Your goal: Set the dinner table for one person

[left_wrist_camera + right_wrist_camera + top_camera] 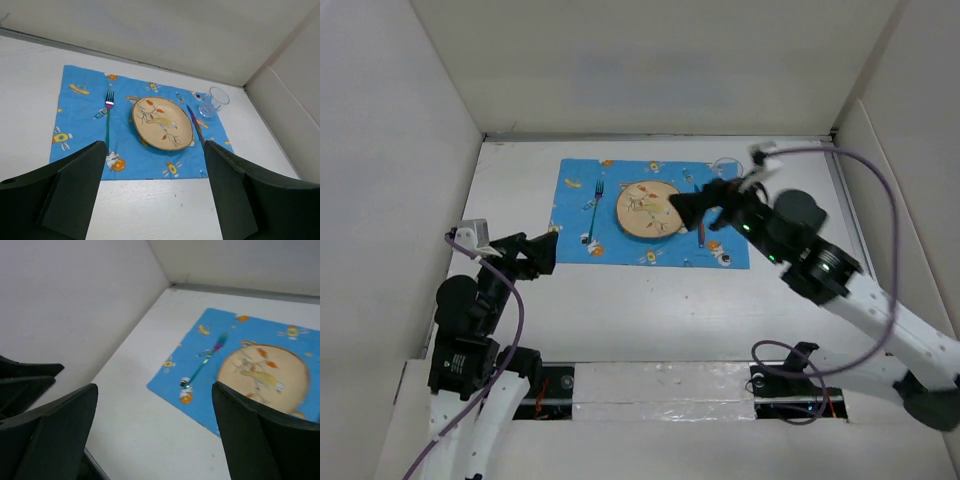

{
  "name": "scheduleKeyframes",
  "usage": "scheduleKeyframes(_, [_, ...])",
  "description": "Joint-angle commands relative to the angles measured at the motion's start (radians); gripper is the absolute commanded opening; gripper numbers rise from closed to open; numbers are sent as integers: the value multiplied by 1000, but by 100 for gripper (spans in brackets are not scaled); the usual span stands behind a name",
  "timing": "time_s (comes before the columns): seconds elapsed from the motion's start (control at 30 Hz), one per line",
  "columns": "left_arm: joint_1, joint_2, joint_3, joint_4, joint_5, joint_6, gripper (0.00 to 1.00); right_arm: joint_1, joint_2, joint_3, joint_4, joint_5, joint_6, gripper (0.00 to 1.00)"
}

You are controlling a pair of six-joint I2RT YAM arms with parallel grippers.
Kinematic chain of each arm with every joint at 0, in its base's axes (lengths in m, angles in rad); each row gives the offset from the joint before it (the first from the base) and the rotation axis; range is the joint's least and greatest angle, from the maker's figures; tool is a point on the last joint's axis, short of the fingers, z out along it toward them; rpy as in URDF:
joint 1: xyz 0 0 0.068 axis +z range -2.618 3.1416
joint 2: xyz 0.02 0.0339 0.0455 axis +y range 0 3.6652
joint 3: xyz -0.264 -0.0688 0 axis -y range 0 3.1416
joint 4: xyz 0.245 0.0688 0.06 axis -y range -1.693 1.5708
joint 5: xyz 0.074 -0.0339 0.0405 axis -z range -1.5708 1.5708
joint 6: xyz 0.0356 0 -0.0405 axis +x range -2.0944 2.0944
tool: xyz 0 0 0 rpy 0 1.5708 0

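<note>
The white dinner table [650,300] carries a blue cartoon-print placemat [570,225]. A tan bird-pattern plate [645,208] sits at its middle, with a fork [596,200] to its left, a knife [196,125] to its right and a clear glass [725,165] at the far right corner. My left gripper [548,252] hovers open at the mat's near left corner, holding nothing. My right gripper [682,208] stands open above the plate's right edge, also with nothing in it. In the left wrist view the plate [162,123], fork [107,120] and glass [214,101] lie ahead of the open left gripper [156,190].
Upright white panels [400,150] border the table on the left, back and right. The right arm's purple cable [880,190] loops above the right side. The left arm [25,380] shows dark at the left edge of the right wrist view.
</note>
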Motion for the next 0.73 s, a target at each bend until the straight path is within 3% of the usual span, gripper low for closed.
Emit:
scheduleKeyframes(0.0, [5,-64,76,18,-52,-31,77,-3,-323,-212,21,314,-30,100])
scheduleKeyframes(0.13, [5,-128,96,-21,-141,-35,78,-14,-663,-478,-35,492,35,100])
scheduleKeyframes(0.27, [5,-188,67,-43,-183,-43,79,-34,-826,-579,-113,607,99,100])
scheduleKeyframes(0.43, [5,-184,10,-57,-163,-66,78,-43,-762,-620,-58,545,102,100])
scheduleKeyframes(0.7, [5,-188,-1,-63,-171,-75,79,-43,-570,-538,-57,497,110,100])
